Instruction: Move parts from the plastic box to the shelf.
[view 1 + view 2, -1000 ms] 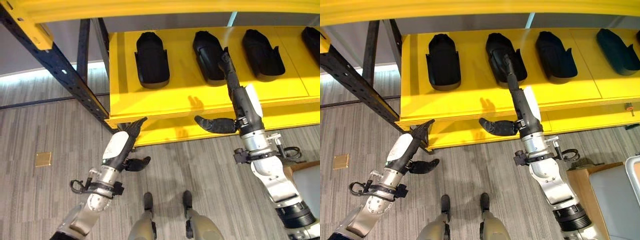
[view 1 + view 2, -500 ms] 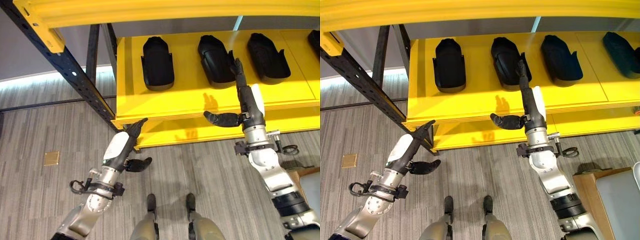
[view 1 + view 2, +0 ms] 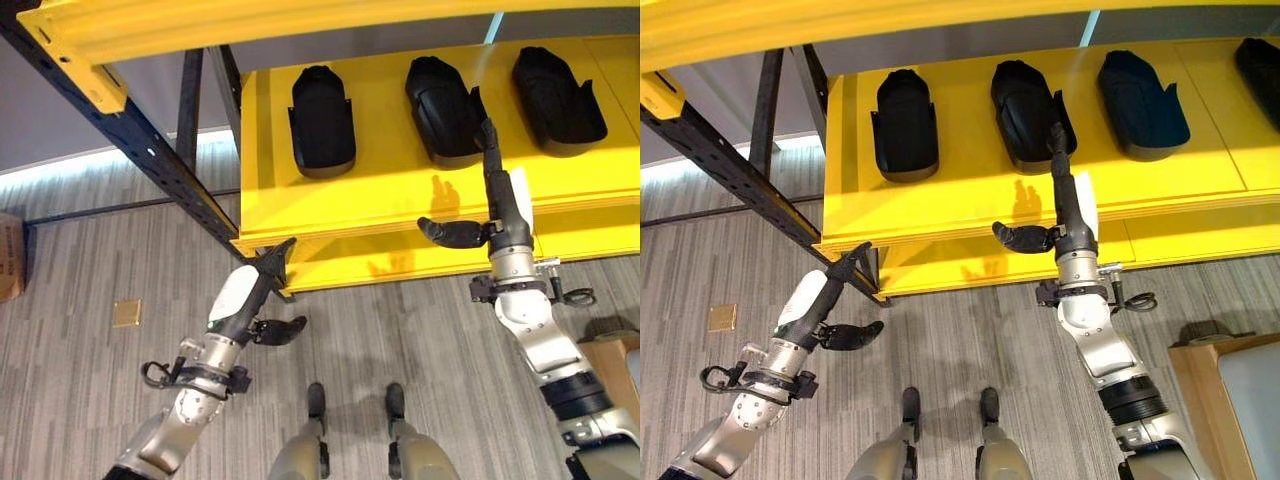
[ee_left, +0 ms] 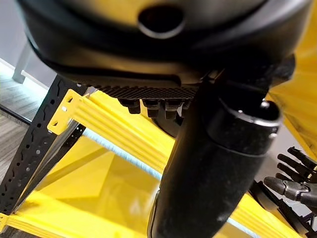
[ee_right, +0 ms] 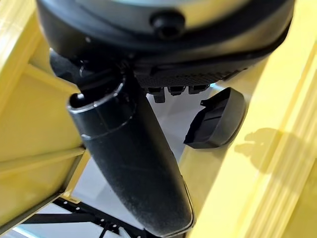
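Three black moulded parts lie in a row on the yellow shelf: a left part, a middle part and a right part. A further part shows at the far right. My right hand reaches up over the shelf's front edge, open, fingers straight and thumb out to the side. Its fingertips end by the middle part's near right corner and hold nothing. My left hand hangs open and empty below the shelf's left front corner. The right wrist view has one part lying past the straight fingers.
A black perforated upright slants down to the shelf's left corner, under a yellow upper beam. A wooden-edged grey box stands at the lower right. A brass floor plate and a cardboard corner lie to the left.
The whole view has shifted, so the camera moved. My right hand's fingertips have drawn slightly back off the middle part's edge. The left hand keeps its pose.
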